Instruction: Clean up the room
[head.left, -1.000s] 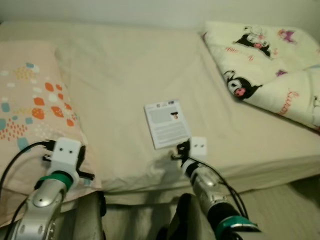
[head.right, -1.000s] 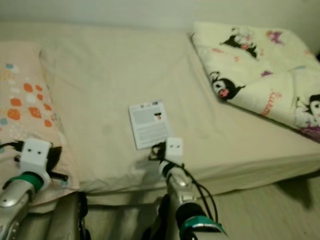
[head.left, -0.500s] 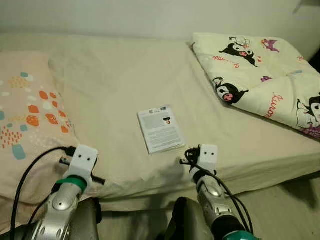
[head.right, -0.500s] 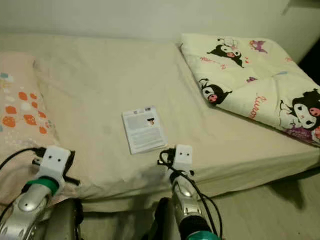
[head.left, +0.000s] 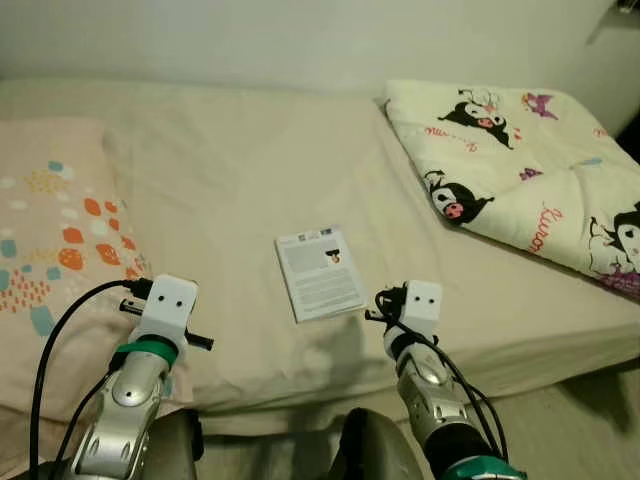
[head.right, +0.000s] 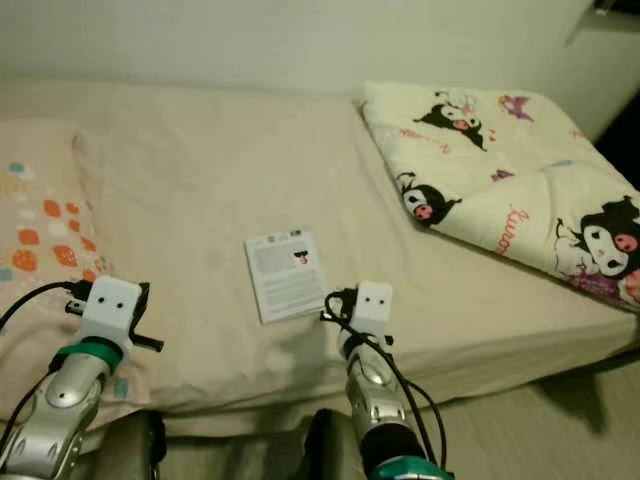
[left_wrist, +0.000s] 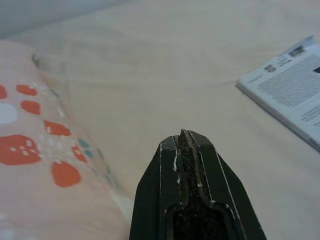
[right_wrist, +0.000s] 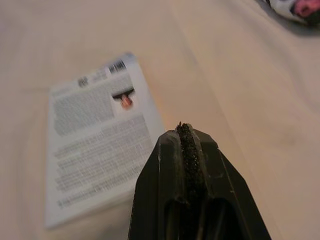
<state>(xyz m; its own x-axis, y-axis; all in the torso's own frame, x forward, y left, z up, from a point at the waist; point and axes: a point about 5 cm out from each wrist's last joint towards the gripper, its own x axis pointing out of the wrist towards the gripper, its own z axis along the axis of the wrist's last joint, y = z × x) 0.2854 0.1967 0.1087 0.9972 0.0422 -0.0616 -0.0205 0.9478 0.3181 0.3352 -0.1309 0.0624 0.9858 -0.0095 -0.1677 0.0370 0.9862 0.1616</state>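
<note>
A bed (head.left: 250, 170) with a cream sheet spans the scene, running up to a pale wall at the far side. A thin white booklet (head.left: 319, 273) lies flat on the sheet near the middle of the bed, printed side up with lines of small text, a barcode at its far edge and a small picture below it. It lies slightly askew to the bed's near edge.

On the left sits a peach pillow (head.left: 55, 240) dotted with orange, teal and white shapes. On the far right lies a folded cream quilt (head.left: 520, 160) printed with black-and-white cartoon figures and pink lettering; it reaches toward the right edge of the bed.

The left gripper (left_wrist: 183, 134) is held over the near left part of the bed, just beside the pillow's near right corner, well apart from the booklet. Its two black fingers are pressed together with nothing between them.

The right gripper (right_wrist: 184, 128) is held low over the sheet, just beside the booklet's near right corner. Its fingers are also pressed together and hold nothing; whether they touch the sheet cannot be told. In the right wrist view the booklet lies just to the left of the fingertips.

A strip of pale floor (head.left: 580, 420) shows at the near right, below the bed's edge.
</note>
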